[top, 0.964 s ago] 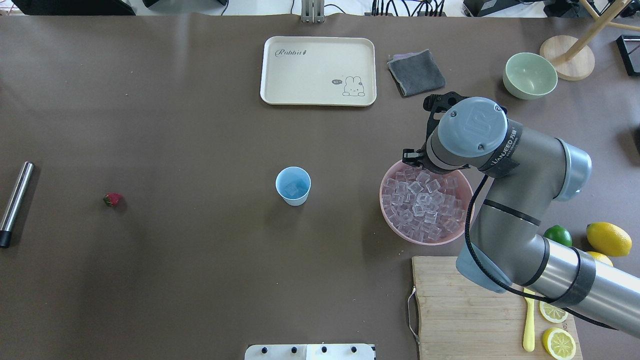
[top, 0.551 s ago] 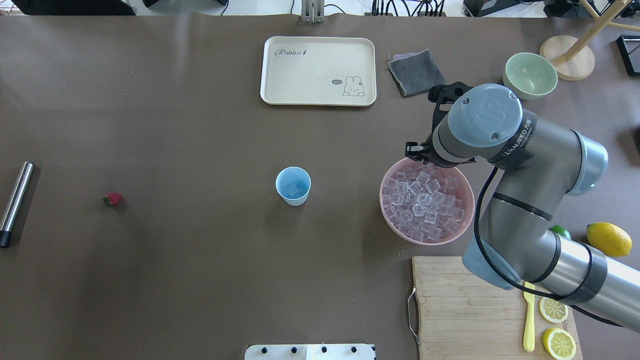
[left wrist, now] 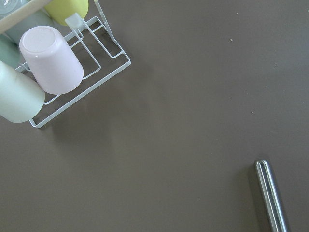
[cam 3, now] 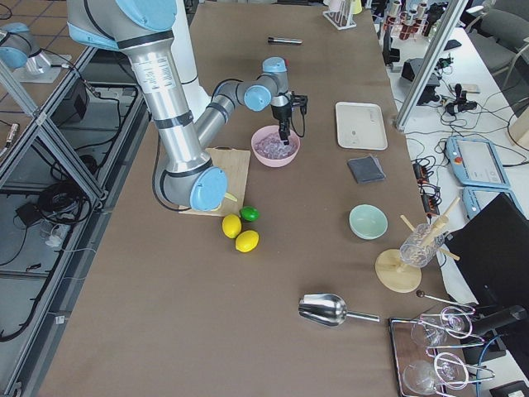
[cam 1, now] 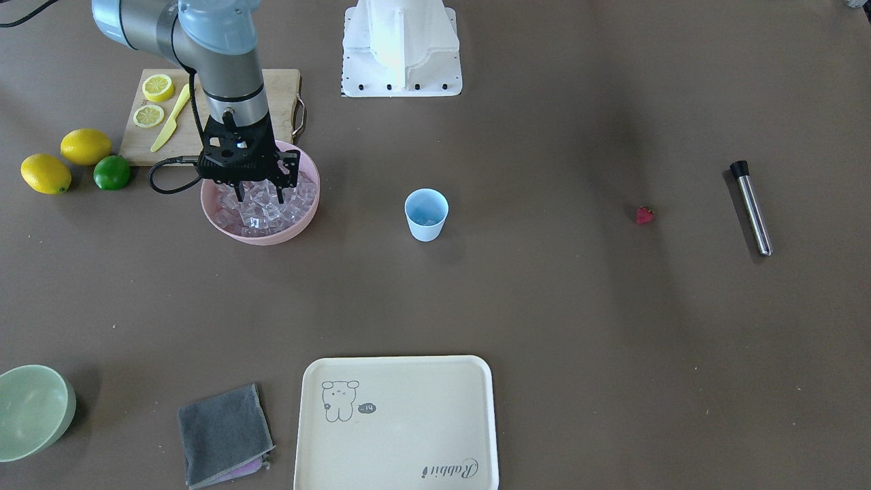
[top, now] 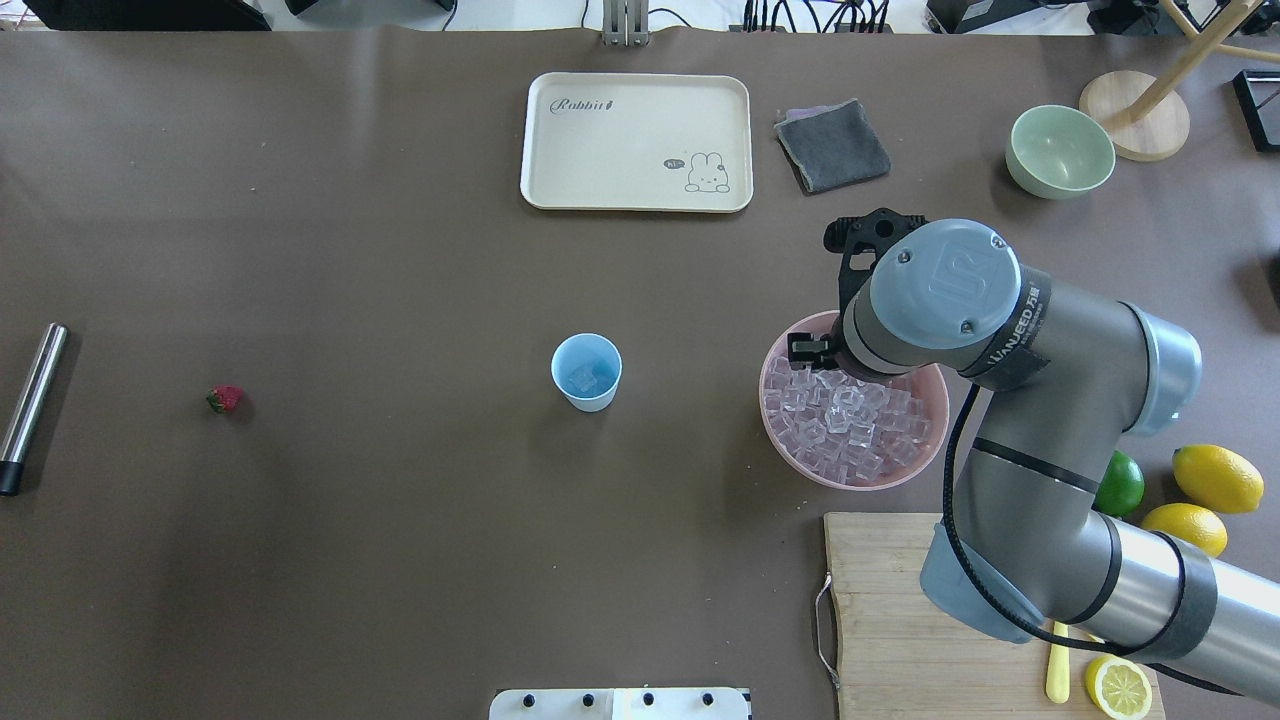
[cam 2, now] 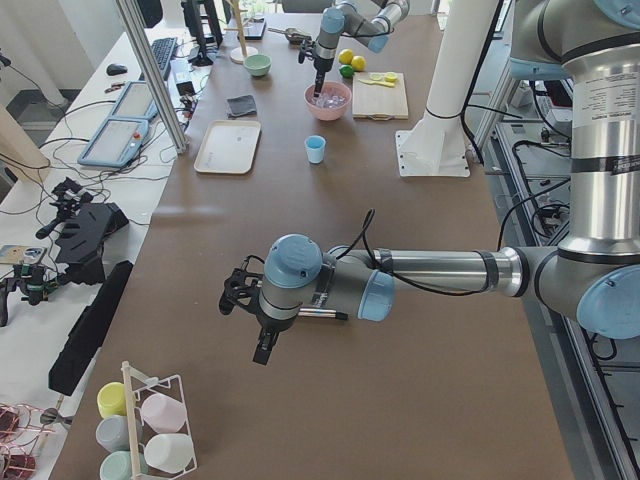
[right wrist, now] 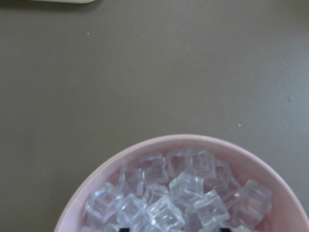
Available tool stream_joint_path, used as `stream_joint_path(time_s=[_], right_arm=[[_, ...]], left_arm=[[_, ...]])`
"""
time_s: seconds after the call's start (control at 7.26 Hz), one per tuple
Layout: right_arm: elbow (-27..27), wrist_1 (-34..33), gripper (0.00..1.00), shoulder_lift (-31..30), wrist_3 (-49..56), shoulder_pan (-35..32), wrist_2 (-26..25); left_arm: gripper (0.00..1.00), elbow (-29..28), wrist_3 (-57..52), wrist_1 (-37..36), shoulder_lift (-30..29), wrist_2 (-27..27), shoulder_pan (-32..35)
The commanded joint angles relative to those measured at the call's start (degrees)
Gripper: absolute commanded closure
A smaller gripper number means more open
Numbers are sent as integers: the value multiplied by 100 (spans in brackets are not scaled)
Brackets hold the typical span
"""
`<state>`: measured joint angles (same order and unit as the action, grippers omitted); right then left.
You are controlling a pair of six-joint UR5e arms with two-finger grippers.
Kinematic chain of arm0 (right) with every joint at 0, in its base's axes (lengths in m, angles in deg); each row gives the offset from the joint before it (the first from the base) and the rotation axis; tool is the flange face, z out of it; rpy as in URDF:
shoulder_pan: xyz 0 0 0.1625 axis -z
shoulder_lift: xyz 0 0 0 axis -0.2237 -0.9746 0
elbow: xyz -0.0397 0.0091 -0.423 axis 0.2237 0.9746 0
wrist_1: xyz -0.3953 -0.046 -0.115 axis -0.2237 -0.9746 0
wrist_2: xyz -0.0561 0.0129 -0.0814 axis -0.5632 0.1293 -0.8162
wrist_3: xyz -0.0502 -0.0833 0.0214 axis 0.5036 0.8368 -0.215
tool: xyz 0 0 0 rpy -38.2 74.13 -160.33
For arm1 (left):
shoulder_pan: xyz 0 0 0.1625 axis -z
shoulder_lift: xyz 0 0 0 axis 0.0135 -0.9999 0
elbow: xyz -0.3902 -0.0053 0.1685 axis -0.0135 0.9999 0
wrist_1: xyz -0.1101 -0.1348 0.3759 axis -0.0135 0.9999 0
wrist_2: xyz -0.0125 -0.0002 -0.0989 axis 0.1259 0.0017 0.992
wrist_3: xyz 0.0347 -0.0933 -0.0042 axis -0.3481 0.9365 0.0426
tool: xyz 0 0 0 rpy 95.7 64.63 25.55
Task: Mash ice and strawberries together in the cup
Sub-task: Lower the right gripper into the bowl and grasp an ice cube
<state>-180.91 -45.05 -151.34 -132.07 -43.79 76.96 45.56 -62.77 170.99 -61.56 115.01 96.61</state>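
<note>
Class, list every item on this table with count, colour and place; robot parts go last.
cup: one, light blue, centre
ice: many, clear, in pink bowl and cup
pink bowl: one, pink, under right gripper
strawberry: one, red, alone
metal rod: one, silver, beyond strawberry
tray: one, cream, opposite robot
cloth: one, grey, beside tray
green bowl: one, pale, past cloth
cutting board: one, wooden, holding lemon slices, yellow knife
lime: one, green, beside board
lemons: two, yellow, beside lime
right gripper: open, at the ice
left gripper: near rod, state unclear
</note>
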Motion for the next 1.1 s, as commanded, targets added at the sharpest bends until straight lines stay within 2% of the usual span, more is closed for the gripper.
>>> stream_joint_path(time_s=[0.0,0.41,0.96], right_arm=[[-88,-68,32,-91,151,421,-193],[-106,-409,38,-136,450,449,-229],[-115,-437,42,-347,450,431,-265]], left_arm=[[1,-10,0,-3,-35,-3,-3],[1,-1,0,5,-35,-3,5],[1,34,0,5,0,5,5]])
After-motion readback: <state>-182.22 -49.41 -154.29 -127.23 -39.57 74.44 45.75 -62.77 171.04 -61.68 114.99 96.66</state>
